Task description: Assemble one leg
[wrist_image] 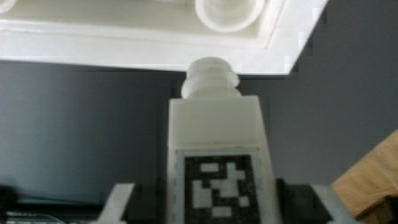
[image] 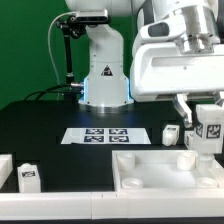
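**Above the tray [image: 150, 178] corner: centre before lowering**

Pinched upright in the gripper [image: 205, 115], the leg [image: 208, 135] hangs at three o'clock from the marker board [image: 100, 134], over the tray's two-o'clock corner. Its tip looks offset from the socket [wrist_image: 228, 12], not yet in. Centre tip over socket, keep it plumb, then lower gently.

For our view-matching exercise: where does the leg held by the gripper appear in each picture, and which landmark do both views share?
Exterior view: the leg hangs in the gripper near the exterior view's right edge, just above the tray.
Wrist view: the leg fills the centre, rounded tip pointing at the tray.
Shared landmark: the white tray.
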{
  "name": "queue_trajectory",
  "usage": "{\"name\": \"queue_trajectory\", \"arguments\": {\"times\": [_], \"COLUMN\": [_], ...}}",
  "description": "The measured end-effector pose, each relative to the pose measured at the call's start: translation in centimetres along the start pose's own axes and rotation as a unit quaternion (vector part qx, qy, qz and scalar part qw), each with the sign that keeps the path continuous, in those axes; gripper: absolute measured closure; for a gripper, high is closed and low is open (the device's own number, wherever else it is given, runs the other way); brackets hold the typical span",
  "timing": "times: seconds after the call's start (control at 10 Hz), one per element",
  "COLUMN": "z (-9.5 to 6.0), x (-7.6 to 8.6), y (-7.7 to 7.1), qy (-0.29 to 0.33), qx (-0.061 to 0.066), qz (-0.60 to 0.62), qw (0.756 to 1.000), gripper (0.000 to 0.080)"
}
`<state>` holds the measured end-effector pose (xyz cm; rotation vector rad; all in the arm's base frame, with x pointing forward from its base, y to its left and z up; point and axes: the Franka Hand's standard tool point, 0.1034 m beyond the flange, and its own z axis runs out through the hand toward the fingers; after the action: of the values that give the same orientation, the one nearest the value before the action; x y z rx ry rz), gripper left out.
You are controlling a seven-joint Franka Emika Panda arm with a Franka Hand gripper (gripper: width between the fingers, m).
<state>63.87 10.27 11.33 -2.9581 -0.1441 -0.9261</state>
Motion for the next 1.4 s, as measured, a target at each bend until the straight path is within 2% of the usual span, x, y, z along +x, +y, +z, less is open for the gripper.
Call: {"name": "queue_trajectory", "arguments": {"times": [0.1,0.6,1.4], "z": [0.3,1.6,2.0], "x": [-0.6,-2.0,-2.8], "y": [-0.5,-0.6,-1.0], "qy": [0.0,-0.011,-0.001], "qx": [0.001,0.001,0.001], "qz": [0.0,-0.004,-0.005], "qw": [1.0,1.0,1.0], "gripper": [0.0515,0.0515,0.0515]}}
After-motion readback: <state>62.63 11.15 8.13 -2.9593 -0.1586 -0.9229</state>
